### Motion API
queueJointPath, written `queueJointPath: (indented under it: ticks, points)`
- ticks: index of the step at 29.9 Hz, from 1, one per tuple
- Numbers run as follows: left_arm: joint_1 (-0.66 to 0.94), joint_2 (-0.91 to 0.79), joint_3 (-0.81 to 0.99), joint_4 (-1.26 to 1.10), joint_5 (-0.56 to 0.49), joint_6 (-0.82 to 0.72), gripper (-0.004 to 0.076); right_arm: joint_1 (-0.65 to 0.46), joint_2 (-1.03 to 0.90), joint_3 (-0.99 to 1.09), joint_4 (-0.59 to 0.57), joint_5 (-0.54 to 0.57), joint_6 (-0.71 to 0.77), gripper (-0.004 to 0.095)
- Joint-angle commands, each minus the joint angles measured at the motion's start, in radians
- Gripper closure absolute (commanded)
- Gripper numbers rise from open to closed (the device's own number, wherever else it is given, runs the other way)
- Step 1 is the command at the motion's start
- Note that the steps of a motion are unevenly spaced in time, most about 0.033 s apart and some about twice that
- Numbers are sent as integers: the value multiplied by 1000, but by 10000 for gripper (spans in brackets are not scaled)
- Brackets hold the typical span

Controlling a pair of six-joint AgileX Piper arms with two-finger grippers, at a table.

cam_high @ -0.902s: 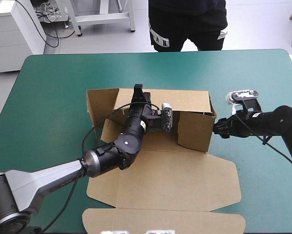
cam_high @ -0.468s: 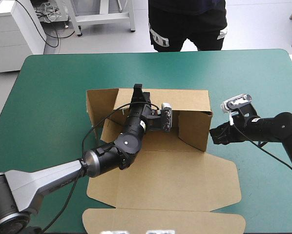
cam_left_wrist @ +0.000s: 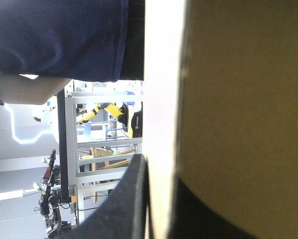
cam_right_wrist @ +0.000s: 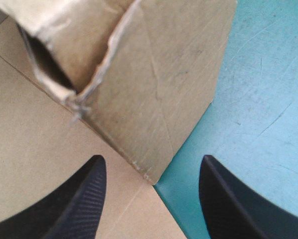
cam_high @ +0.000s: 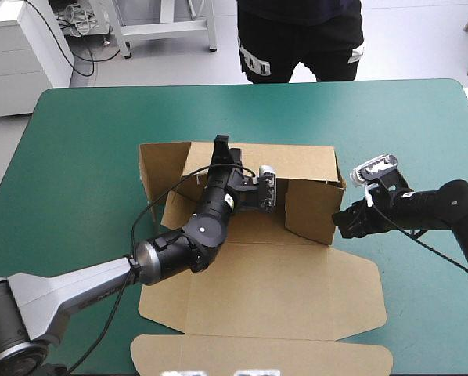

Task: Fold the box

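Note:
The brown box (cam_high: 281, 290) lies mid-table with its back wall (cam_high: 297, 160) and right wall (cam_high: 312, 207) raised and its lid panel flat toward the front. My left gripper (cam_high: 221, 145) reaches across the box floor to the back wall's top edge. In the left wrist view it is shut on the board (cam_left_wrist: 248, 99), with one black finger (cam_left_wrist: 129, 199) on each face. My right gripper (cam_high: 342, 222) is open just outside the right wall's front corner (cam_right_wrist: 164, 74). Its fingers (cam_right_wrist: 84, 199) straddle that corner, one over the flat panel, one over the cover.
A loose side flap (cam_high: 160, 168) stands at the box's left end. The lid's tuck flap (cam_high: 257, 356) reaches close to the table's front edge. Teal-green cover (cam_high: 422, 298) lies under and in front of the right arm, with the table's right edge nearby.
My right gripper has slid along the outside of the right wall toward the front, ending at its front corner. The left arm and back wall have not moved.

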Motion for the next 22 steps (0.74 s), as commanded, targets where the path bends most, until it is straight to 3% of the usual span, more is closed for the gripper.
queueJointPath:
  ticks: [1, 5, 11, 22]
  points:
    - [-6, -39, -19, -21, 21, -16, 732, 12, -13, -22, 56, -59, -13, 397]
    - [-6, -39, -19, -21, 23, -16, 732, 98, 36, -22, 57, -125, -13, 396]
    - [-6, -39, -19, -21, 33, -16, 732, 186, 67, -22, 60, -313, 28, 398]
    - [-6, -39, -19, -21, 31, -16, 732, 186, 63, -22, 55, -292, 32, 398]
